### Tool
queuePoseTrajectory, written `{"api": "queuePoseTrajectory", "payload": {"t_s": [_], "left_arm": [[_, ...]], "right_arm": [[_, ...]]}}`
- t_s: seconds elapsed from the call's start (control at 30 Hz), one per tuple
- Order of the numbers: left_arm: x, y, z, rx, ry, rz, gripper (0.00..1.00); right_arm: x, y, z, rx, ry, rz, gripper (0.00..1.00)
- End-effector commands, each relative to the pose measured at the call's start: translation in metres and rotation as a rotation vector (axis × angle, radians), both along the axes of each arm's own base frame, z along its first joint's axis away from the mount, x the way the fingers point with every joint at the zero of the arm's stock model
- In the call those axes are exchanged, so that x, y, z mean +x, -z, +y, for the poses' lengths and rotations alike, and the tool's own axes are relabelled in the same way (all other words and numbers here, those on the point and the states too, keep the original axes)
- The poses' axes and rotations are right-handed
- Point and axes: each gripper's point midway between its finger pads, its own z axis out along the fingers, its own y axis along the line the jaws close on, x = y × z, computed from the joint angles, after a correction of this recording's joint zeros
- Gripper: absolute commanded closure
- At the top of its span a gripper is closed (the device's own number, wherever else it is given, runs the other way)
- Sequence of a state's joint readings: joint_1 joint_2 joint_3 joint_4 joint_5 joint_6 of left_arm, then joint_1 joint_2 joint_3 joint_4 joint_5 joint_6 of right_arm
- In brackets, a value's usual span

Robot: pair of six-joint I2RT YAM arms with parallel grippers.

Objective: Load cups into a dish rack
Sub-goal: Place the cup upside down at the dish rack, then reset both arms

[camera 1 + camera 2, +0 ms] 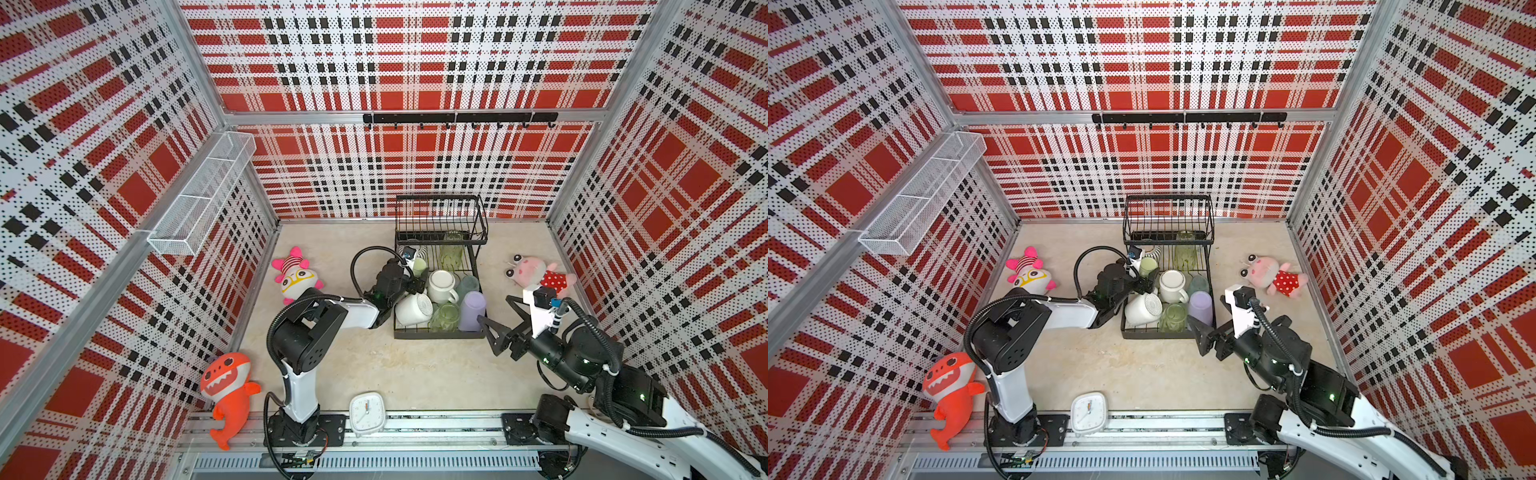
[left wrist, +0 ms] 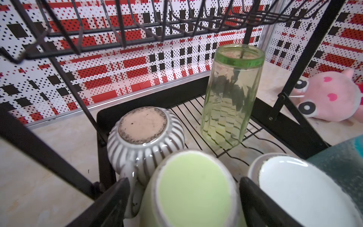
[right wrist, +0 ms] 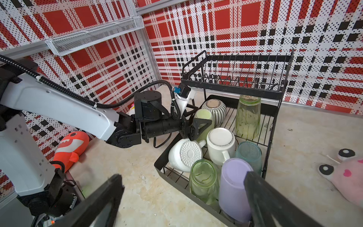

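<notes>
The black wire dish rack point(image 1: 436, 334) stands at the back middle of the table. Its lower tier holds several upturned cups. My left gripper point(image 2: 184, 179) is open, its fingers straddling the pale-green cup point(image 2: 194, 188) with a small gap on each side. Beside that cup stand a ribbed mug point(image 2: 143, 137) and a tall green glass point(image 2: 229, 98). Nearer the front are a white mug point(image 3: 221, 143), a white mug on its side point(image 3: 186, 155), a green glass point(image 3: 203, 178), a teal tumbler point(image 3: 249, 155) and a lavender tumbler point(image 3: 233, 186). My right gripper point(image 3: 183, 175) hangs open and empty at the rack's front right corner.
A pink-and-white plush point(image 1: 295, 276) lies left of the rack and a pink plush point(image 1: 538, 274) to its right. An orange shark plush point(image 1: 226, 390) and a white square clock point(image 1: 366, 413) sit by the front rail. A white mesh basket point(image 1: 203, 191) hangs on the left wall.
</notes>
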State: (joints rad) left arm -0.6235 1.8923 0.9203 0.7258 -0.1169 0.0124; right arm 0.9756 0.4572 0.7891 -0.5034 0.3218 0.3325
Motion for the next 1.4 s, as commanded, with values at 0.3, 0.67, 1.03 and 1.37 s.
{"api": "queuePoseTrajectory", "payload": {"t_s": [0.3,0.67,1.03,1.37], "left_arm": [[-0.003,-0.016,0.012,-0.01,-0.035,-0.026,0.15],[-0.036,-0.071,0.031,-0.061,-0.07,-0.06,0.14],[-0.091,-0.115,0.066,-0.14,-0.081,-0.065,0.07],[-0.096,-0.111,0.189,-0.191,-0.377,-0.033,0.02]], "right_arm": [[-0.001,0.007,-0.001,0.003,-0.001,0.029,0.0],[0.018,0.004,-0.017,-0.006,0.152,-0.008,0.0],[0.077,0.035,-0.029,-0.019,0.275,0.045,0.0],[0.133,0.089,-0.131,0.052,0.567,0.027,0.0]]}}
